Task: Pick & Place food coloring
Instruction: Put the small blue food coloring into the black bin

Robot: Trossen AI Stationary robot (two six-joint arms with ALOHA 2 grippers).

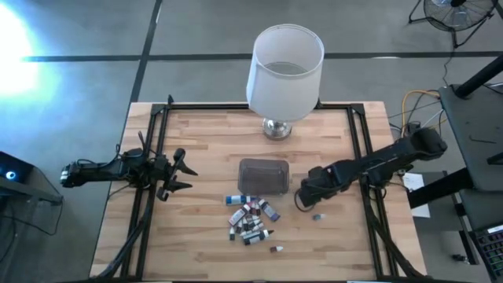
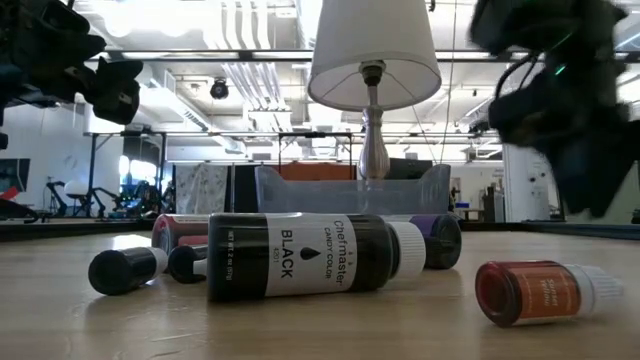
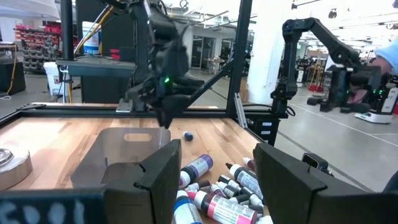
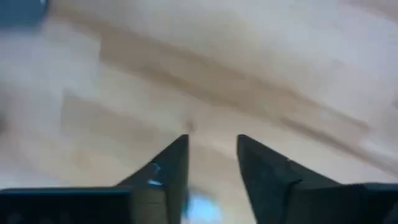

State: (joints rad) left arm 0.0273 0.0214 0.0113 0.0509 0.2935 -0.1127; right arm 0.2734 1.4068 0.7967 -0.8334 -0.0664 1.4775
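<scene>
Several tiny food coloring bottles (image 1: 250, 218) lie on their sides in a pile on the wooden table, in front of a greyish translucent tub (image 1: 263, 175). One small blue bottle with a whitish cap (image 1: 317, 216) lies alone to the right of the pile, and another (image 1: 277, 248) lies near the front. My right gripper (image 1: 306, 196) hangs just above the table between the tub and the lone bottle, fingers a little apart (image 4: 211, 155), with bare wood under them. My left gripper (image 1: 179, 174) waits open at the table's left, facing the pile (image 3: 214, 168).
A lamp with a white shade (image 1: 284, 71) stands at the far middle of the table, behind the tub. Black rails (image 1: 153, 149) run along the table's left and right sides. In the low view a black-labelled bottle (image 2: 310, 258) and a red one (image 2: 540, 292) lie nearest.
</scene>
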